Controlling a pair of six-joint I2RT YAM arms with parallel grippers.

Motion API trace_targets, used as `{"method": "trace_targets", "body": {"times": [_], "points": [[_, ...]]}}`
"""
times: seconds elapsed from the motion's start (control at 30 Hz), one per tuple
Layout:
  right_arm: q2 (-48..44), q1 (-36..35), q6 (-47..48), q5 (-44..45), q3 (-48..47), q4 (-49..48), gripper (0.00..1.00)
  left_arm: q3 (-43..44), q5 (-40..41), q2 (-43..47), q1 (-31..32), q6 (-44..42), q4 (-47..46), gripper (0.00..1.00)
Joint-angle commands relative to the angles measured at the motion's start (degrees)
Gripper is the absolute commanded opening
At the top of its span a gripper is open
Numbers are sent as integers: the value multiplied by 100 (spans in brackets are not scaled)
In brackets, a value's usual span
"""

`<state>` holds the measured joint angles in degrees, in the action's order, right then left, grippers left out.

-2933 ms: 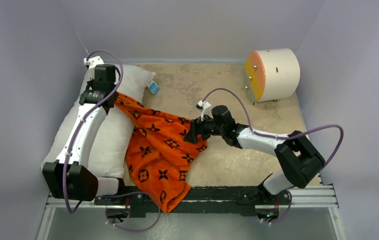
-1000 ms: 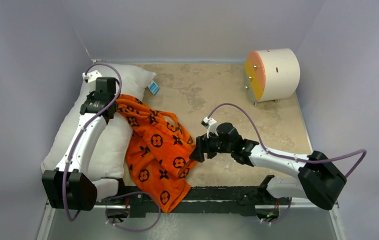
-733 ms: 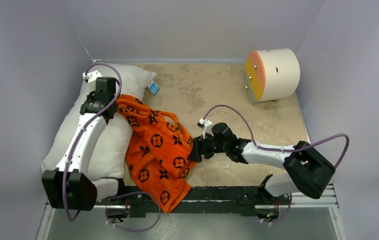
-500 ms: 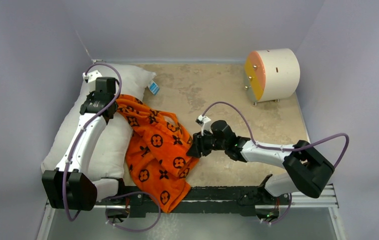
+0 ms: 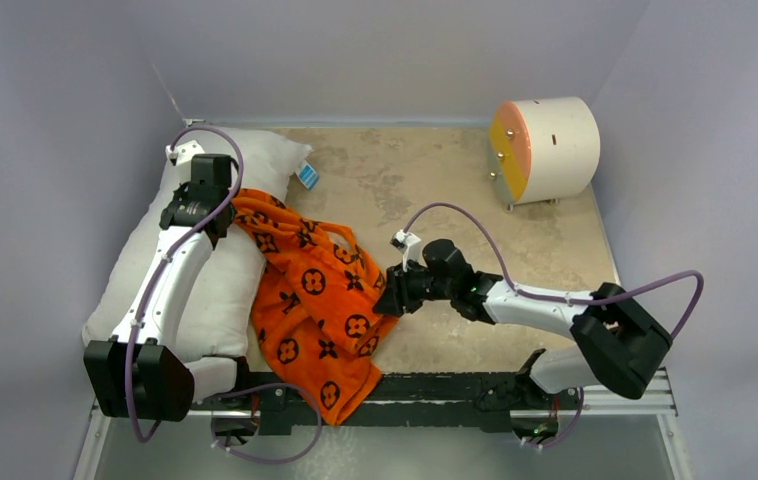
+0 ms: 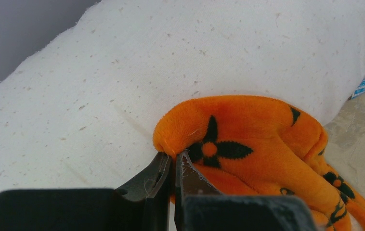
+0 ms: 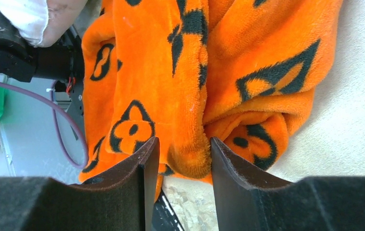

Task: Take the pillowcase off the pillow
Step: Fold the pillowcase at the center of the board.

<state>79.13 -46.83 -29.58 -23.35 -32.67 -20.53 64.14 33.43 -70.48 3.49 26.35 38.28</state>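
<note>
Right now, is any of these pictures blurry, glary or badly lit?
Top view: sharp and evenly lit, only soft shadows under the arms. Left wrist view: pillow and pillowcase crisp, the left gripper's fingers at the bottom edge slightly soft. Right wrist view: pillowcase bright and sharp, the right gripper's fingers fuzzy-edged. No glare anywhere.

Robot lab booth: blank lilac walls [image 5: 385,50], rail-bolted arms [image 5: 170,270], stone-look tabletop [image 5: 435,170].

Legible text: none | pillowcase [image 5: 315,300]: black flower, diamond and circle motifs only, no letters made out | blue tag [image 5: 306,176] on pillow [image 5: 217,290]: pale printed lines, too small to read
</note>
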Motion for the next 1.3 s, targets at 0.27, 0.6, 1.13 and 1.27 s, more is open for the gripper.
{"method": "trace_targets", "body": {"times": [0.27, 0.6, 1.13, 1.27], "points": [[-596, -80, -19, -117, -272, 207, 44, 64, -31, 69, -32, -77, -137, 0], [76, -142, 66, -201, -396, -124, 51, 38, -32, 60, -32, -107, -119, 0], [229, -251, -7, -373, -475, -288, 20, 11, -45, 66, -32, -112, -146, 0], [307, -338, -41, -423, -528, -323, 32, 15, -62, 77, -28, -113, -146, 0]]}}
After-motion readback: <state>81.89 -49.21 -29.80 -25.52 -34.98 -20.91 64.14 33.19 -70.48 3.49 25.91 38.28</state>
